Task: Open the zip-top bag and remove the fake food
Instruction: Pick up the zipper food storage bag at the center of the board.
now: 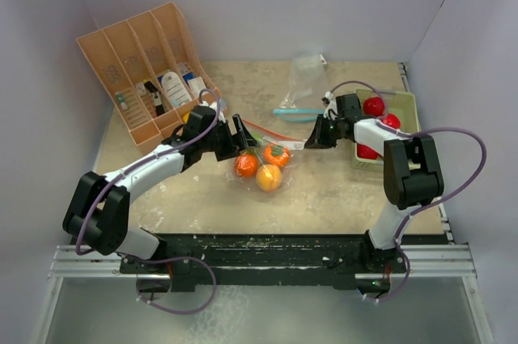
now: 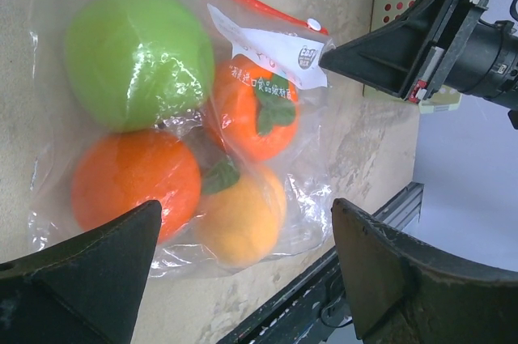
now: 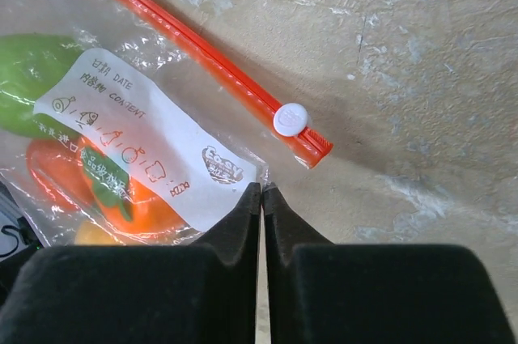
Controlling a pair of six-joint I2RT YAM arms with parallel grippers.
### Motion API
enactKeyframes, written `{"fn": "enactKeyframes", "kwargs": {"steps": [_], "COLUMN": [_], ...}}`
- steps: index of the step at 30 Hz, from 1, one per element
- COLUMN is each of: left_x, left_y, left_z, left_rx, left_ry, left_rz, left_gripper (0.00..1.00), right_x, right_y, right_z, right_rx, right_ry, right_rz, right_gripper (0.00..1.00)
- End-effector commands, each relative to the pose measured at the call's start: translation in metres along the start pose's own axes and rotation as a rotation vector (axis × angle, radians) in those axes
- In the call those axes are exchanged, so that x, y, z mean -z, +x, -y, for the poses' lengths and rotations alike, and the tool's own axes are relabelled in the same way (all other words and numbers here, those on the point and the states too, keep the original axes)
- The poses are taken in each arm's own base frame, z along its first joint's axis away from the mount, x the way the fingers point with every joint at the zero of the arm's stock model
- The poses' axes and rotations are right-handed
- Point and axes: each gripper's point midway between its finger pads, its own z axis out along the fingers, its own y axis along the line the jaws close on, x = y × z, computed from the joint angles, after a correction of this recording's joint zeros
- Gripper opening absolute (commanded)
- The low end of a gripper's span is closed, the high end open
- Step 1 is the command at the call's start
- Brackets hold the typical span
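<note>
Right gripper (image 3: pixel 261 192): pinched shut on zip-top bag (image 3: pixel 146 129) edge, anchoring it; slider (image 3: pixel 290 118) at one o'clock.
Left gripper (image 2: pixel 243 218): wide, straddling fake food (image 2: pixel 133 57), likely to brace.

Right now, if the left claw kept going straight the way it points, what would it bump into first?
Most likely the zip-top bag: the open left gripper points straight at it, with the orange fruit and yellow-orange fruit inside nearest. The gap to the film is unclear.

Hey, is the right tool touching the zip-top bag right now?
Touching. The right wrist view shows the right tool shut on the zip-top bag at its edge, beside the white label.
</note>
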Motion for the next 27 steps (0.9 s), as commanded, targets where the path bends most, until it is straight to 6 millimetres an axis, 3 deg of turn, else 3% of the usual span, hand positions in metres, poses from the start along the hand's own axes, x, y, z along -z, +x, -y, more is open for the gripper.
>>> {"fn": "enactKeyframes", "kwargs": {"steps": [1,11,17,20,22,27], "left_x": [-0.001,0.000,0.005,0.009,0.016,0.035], "left_y": [-0.010,-0.011,-0.011,-0.015,-0.023,-0.047], "left_z": [0.010,0.009,0.006,0.006,0.013,0.018], "left_rx": [-0.015,-0.018,-0.019,-0.015,-0.023,-0.043], "left_ry": [0.037,0.034,0.022,0.032,0.076,0.126], "left_rz": [0.026,0.031,0.039,0.057,0.096,0.175], "left_gripper": [0.89,0.89,0.89,0.90,0.99,0.99], "right_x": [0.015,0.035,0.072,0.094,0.110,0.148], "right_y": [-0.016,-0.037,-0.067,-0.080,-0.091,-0.097], "right_z": [-0.027,-0.037,-0.047,-0.062,-0.077,-0.118], "right_rx": [0.009,0.043,0.090,0.156,0.231,0.380], "right_ry": [-0.081,-0.068,-0.026,-0.045,-0.079,-0.214], "right_rz": [0.056,0.159,0.353,0.418,0.479,0.572], "right_gripper": [0.00,0.00,0.00,0.00,0.00,0.00]}}
